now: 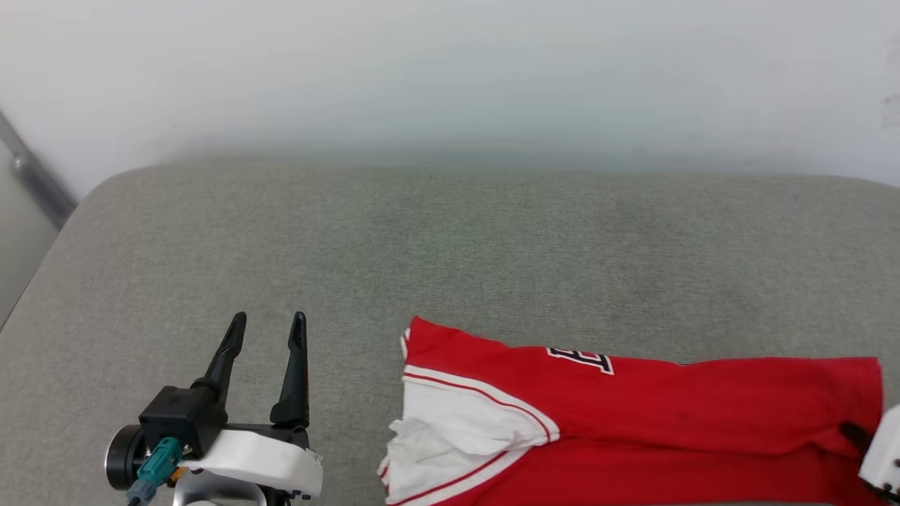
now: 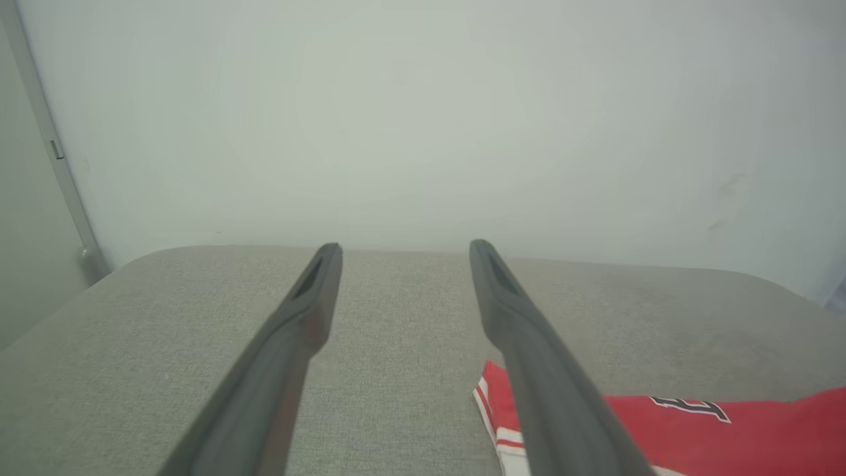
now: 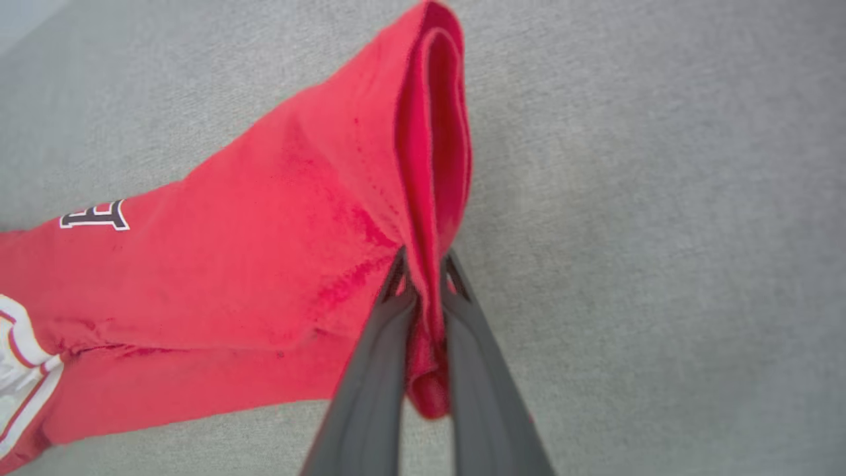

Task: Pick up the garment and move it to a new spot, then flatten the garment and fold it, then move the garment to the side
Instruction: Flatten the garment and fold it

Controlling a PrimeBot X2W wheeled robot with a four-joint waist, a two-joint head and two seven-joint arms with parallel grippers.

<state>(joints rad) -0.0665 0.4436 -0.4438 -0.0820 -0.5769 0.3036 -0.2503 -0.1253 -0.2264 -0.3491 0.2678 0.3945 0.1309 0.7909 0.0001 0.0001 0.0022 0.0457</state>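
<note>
The garment (image 1: pixel 633 422) is a red shirt with a white sleeve and striped trim, folded into a long band across the lower right of the grey cushion. Part of its black lettering (image 1: pixel 582 360) shows near the top fold. My right gripper (image 3: pixel 425 264) is shut on the garment's (image 3: pixel 264 264) red hem end, pinching the doubled edge between its fingers; in the head view it sits at the far right edge (image 1: pixel 854 432). My left gripper (image 1: pixel 271 325) stands open over bare cushion to the left of the shirt, holding nothing. The left wrist view catches the garment's (image 2: pixel 694 430) sleeve end beside my right finger (image 2: pixel 529 357).
A grey fabric cushion (image 1: pixel 450 246) carries everything, with a pale wall (image 1: pixel 450 70) behind it. Its rounded far left corner (image 1: pixel 112 183) meets a grey metal bar (image 1: pixel 35 179). Bare cushion stretches behind the shirt and to its left.
</note>
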